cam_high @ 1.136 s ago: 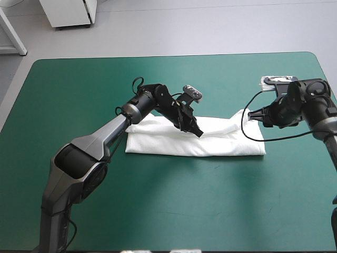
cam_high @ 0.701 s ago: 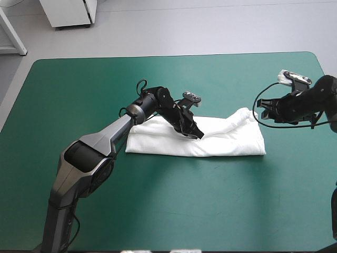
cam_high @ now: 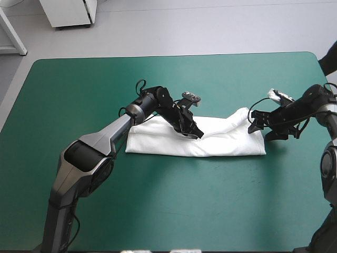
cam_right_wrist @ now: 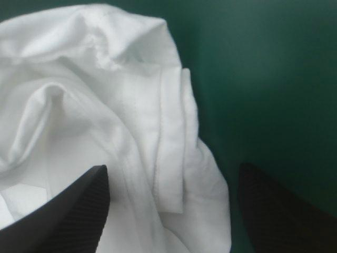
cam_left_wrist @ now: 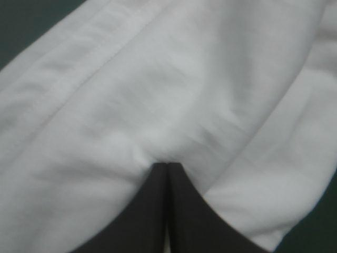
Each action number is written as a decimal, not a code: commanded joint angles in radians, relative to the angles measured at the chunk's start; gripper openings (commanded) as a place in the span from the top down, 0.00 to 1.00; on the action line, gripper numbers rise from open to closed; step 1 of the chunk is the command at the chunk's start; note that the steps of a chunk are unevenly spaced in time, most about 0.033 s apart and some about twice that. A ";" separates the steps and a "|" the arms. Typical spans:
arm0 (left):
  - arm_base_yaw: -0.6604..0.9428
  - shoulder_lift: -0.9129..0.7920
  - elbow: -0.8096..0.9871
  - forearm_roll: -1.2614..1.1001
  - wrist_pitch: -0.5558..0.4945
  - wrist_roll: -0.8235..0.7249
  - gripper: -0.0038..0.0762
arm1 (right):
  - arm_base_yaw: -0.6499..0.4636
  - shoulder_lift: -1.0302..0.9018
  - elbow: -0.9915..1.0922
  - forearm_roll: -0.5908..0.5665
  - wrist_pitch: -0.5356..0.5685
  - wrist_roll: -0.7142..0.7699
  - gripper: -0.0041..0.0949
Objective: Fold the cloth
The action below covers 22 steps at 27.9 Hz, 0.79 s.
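Left gripper (cam_high: pixel 196 133) comes down on the middle of the T-shirt (cam_high: pixel 226 143); in its wrist view the 2 black fingers (cam_left_wrist: pixel 152 211) meet in a point, pressing into a pucker of white cloth. Right gripper (cam_high: pixel 263 130) sits low at the T-shirt's right end, where we see its 2 fingers (cam_right_wrist: pixel 73 205) standing wide apart, with the rumpled hem and a sleeve fold between and ahead of them. We note the T-shirt lying as a long folded band across the middle of the teal-green cover (cam_high: pixel 158 200).
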 commanded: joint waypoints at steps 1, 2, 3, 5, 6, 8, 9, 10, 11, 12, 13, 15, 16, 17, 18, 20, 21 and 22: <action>0.005 -0.030 -0.011 -0.018 0.033 -0.002 0.96 | 0.033 -0.008 -0.017 0.041 0.013 -0.024 0.29; 0.013 -0.030 -0.011 -0.020 0.033 -0.002 0.96 | 0.051 0.007 -0.017 0.041 0.011 -0.024 0.29; 0.015 -0.030 -0.011 -0.017 0.035 -0.002 0.96 | 0.072 0.021 -0.017 0.041 0.011 -0.024 0.29; 0.024 -0.034 -0.011 -0.020 0.039 -0.002 0.96 | 0.093 0.035 -0.017 0.039 0.007 -0.024 0.33; 0.024 -0.036 -0.011 -0.018 0.039 -0.002 0.96 | 0.099 0.039 -0.017 0.039 0.007 -0.024 0.36; 0.026 -0.042 -0.011 -0.013 0.039 -0.002 0.96 | 0.107 0.044 -0.017 0.033 -0.003 -0.016 0.46; 0.029 -0.046 -0.011 -0.013 0.039 -0.002 0.96 | 0.107 0.046 -0.017 0.033 -0.003 -0.012 0.53; 0.030 -0.048 -0.011 -0.015 0.039 -0.002 0.96 | 0.107 0.048 -0.017 0.033 -0.003 -0.012 0.61; 0.030 -0.053 -0.011 -0.015 0.035 -0.002 0.96 | 0.107 0.048 -0.017 0.030 -0.003 -0.012 0.69; 0.032 -0.053 -0.011 -0.013 0.033 -0.002 0.96 | 0.107 0.048 -0.017 0.024 -0.003 -0.012 0.77; 0.034 -0.055 -0.011 -0.015 0.032 -0.002 0.96 | 0.107 0.048 -0.017 0.019 -0.003 -0.012 0.86; 0.034 -0.055 -0.011 -0.013 0.030 -0.002 0.96 | 0.107 0.048 -0.017 0.018 -0.003 -0.010 0.97; 0.034 -0.055 -0.011 -0.013 0.027 -0.002 0.96 | 0.107 0.048 -0.019 0.018 -0.003 -0.010 0.97; 0.034 -0.055 -0.011 -0.013 0.022 -0.002 0.96 | 0.107 0.048 -0.019 0.020 0.000 -0.010 0.97; 0.034 -0.055 -0.011 -0.013 0.016 -0.002 0.96 | 0.107 0.046 -0.021 0.026 0.002 -0.010 0.97; 0.034 -0.055 -0.011 -0.013 0.007 -0.002 0.96 | 0.107 0.031 -0.021 0.051 0.008 -0.010 0.97; 0.034 -0.055 -0.011 -0.013 0.007 -0.002 0.96 | 0.107 0.021 -0.021 0.057 0.010 -0.010 0.97; 0.034 -0.055 -0.011 -0.013 0.007 -0.002 0.96 | 0.107 0.005 -0.021 0.063 0.012 -0.010 0.97</action>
